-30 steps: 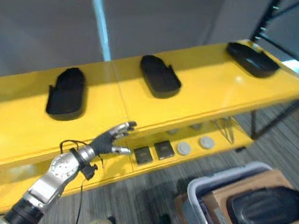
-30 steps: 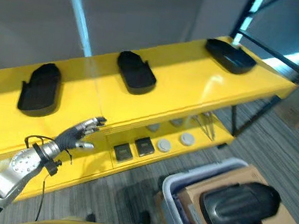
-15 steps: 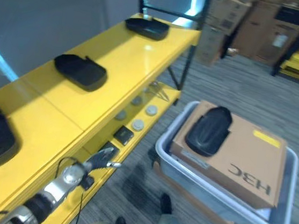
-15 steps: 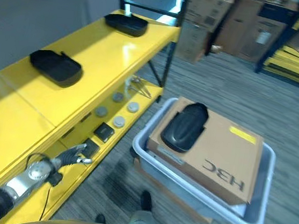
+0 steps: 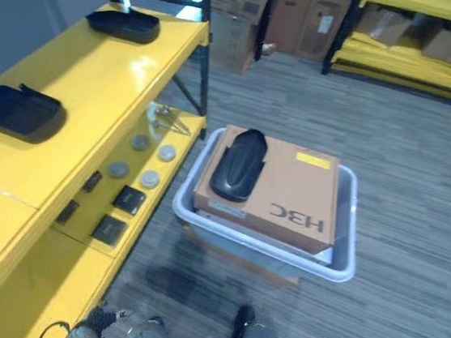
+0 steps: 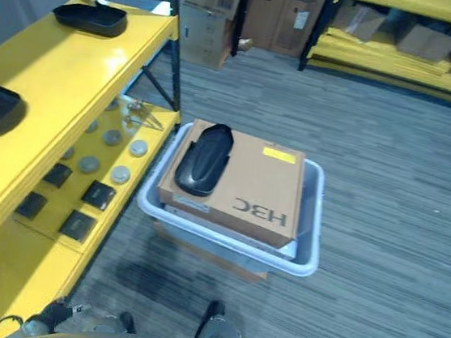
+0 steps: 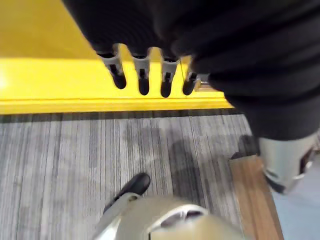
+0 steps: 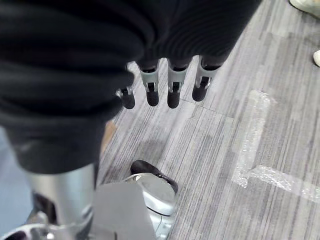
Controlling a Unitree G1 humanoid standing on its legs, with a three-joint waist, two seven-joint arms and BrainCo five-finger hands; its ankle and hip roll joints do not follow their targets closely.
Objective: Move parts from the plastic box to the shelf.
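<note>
a black part [image 5: 238, 163] lies on the cardboard box [image 5: 287, 196] in the plastic box [image 5: 347, 232] beside the yellow shelf [image 5: 81, 79], while both the left hand [image 7: 145, 75] and right hand [image 8: 165, 85] hang relaxed, holding nothing.

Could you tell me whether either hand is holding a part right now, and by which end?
Nothing is held. The left hand and the right hand both hang with straight, empty fingers, while the black part lies untouched on the cardboard box.

Grey striped carpet [image 5: 418, 199] — stacked cardboard boxes [image 5: 268, 11] behind.
</note>
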